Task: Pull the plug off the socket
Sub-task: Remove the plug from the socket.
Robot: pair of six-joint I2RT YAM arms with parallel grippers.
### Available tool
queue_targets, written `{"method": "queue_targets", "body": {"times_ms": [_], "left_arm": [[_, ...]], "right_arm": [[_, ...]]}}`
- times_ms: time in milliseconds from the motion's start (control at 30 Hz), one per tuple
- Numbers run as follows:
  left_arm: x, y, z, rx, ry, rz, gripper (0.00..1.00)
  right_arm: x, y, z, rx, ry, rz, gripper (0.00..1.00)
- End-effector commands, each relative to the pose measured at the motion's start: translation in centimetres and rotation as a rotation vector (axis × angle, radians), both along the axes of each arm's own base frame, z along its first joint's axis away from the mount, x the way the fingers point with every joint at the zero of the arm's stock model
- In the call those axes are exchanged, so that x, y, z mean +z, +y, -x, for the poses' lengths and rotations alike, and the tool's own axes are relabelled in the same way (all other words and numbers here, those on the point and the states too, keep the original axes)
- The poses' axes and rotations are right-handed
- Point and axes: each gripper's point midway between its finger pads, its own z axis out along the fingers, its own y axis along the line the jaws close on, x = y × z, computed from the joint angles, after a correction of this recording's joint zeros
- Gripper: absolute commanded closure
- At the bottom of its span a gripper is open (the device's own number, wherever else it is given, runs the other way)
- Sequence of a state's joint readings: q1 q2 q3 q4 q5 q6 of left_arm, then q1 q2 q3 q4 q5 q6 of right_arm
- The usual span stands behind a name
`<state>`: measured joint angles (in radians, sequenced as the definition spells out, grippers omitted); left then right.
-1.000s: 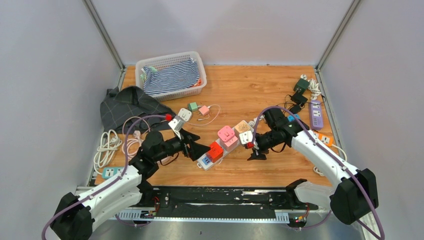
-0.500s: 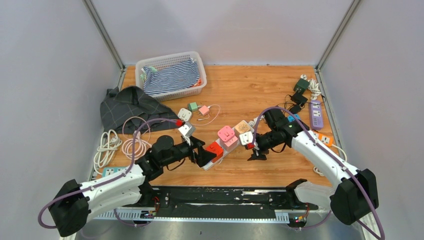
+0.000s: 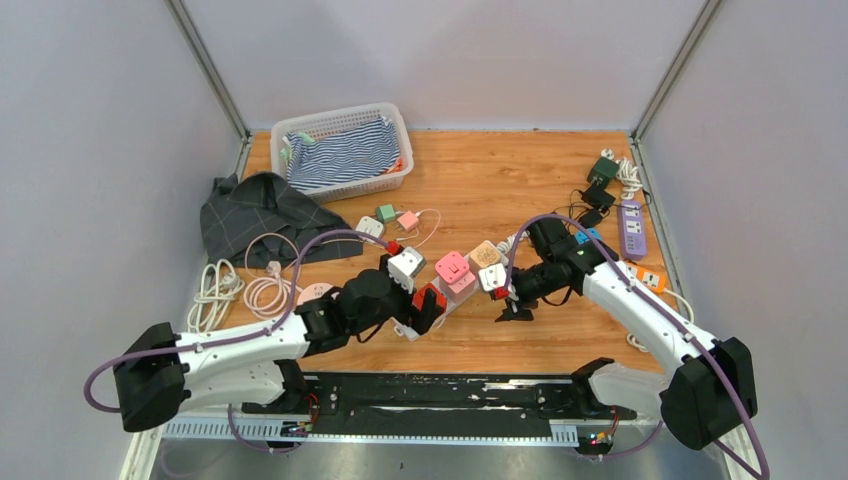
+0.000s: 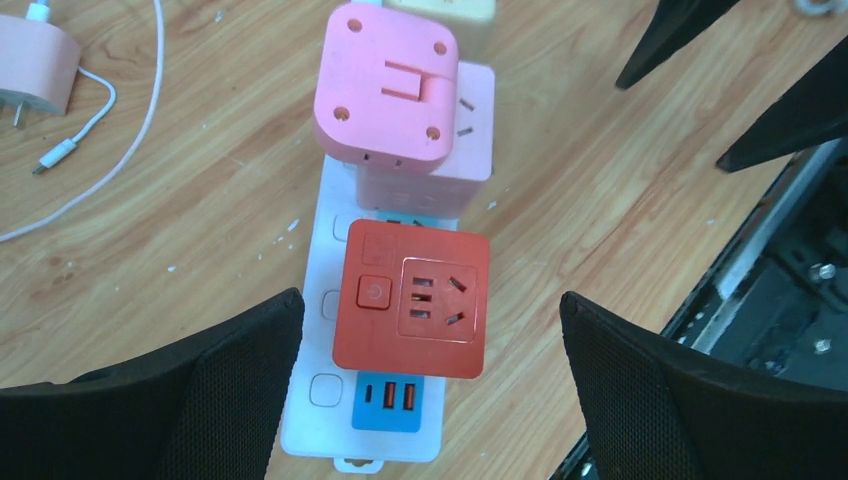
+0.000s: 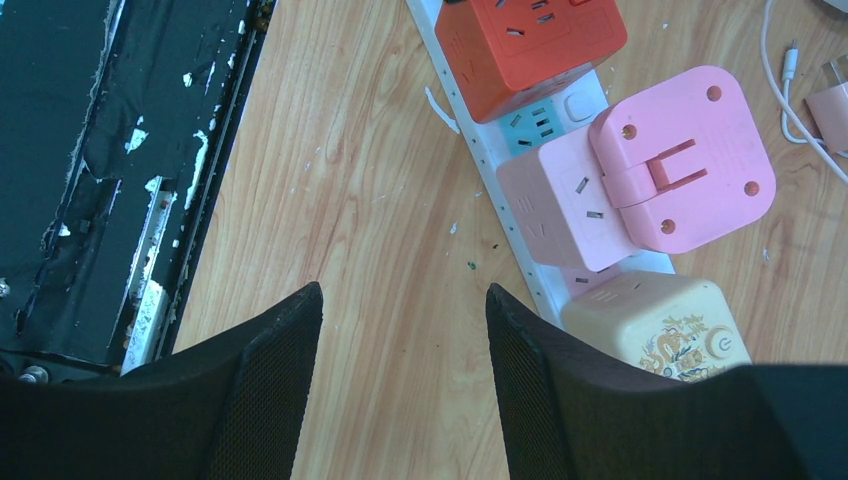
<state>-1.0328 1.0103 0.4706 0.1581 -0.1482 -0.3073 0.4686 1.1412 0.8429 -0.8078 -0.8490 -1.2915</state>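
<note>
Two orange USB ports [image 4: 398,392], left-wrist only.

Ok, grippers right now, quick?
Left gripper: open, straddling the red adapter, not gripping it.
Right gripper: open, empty.

The left arm [image 3: 240,350] stretches low from its base at the near left, running rightward toward the middle, with its wrist tipped downward. The left end effector [image 3: 428,303] faces down with its jaws spread wide. Its two black fingers [image 4: 200,400] stand well apart and grip nothing. The right arm [image 3: 640,305] climbs from its base at the near right, slanting far and left, then bends at the wrist. The right end effector [image 3: 508,303] points down and left, jaws partly parted, with nothing between its fingers [image 5: 250,390].
</note>
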Motion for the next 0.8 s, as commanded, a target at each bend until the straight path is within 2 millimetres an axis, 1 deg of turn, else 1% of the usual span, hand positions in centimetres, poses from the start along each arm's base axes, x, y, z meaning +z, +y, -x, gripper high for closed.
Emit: {"method": "queue_targets", "body": {"times_ms": [0, 67, 100, 167, 233, 433, 500, 567, 767], "left_arm": [[-1.2, 0.3, -0.5, 0.014, -0.034, -0.148, 0.00], [-1.6, 0.3, -0.8, 0.018, -0.028, -0.196, 0.00], [-1.4, 0.1, -1.1, 0.021, -0.029, -0.211, 0.00], [-2.2, 0.4, -1.2, 0.023, -0.006, -0.293, 0.00], [-2.8, 0.2, -1.2, 0.011, 0.011, -0.343, 0.00], [-3.2, -0.6, -1.3, -0.015, 0.022, -0.367, 0.00], [-3.3, -0.8, -1.4, -0.015, 0.022, -0.370, 0.04], [-3.5, -0.9, -1.4, -0.018, 0.023, -0.377, 0.05], [-4.0, -1.4, -1.4, -0.037, 0.034, -0.384, 0.15]], "right_arm": [[-0.3, -0.4, 0.1, -0.005, 0.008, 0.004, 0.37], [-0.3, -0.4, 0.1, -0.004, 0.008, 0.005, 0.37], [-0.3, -0.5, 0.1, -0.006, 0.008, 0.006, 0.37], [-0.3, -0.5, 0.1, -0.007, 0.009, 0.005, 0.37], [-0.3, -0.5, 0.1, -0.008, 0.008, 0.005, 0.37], [-0.3, -0.6, 0.0, -0.011, 0.003, 0.004, 0.37], [-0.3, -0.6, 0.0, -0.012, 0.003, 0.004, 0.37], [-0.3, -0.6, 0.0, -0.012, 0.002, 0.004, 0.37], [-0.2, -0.7, -0.1, -0.015, 0.000, 0.003, 0.37]]}}
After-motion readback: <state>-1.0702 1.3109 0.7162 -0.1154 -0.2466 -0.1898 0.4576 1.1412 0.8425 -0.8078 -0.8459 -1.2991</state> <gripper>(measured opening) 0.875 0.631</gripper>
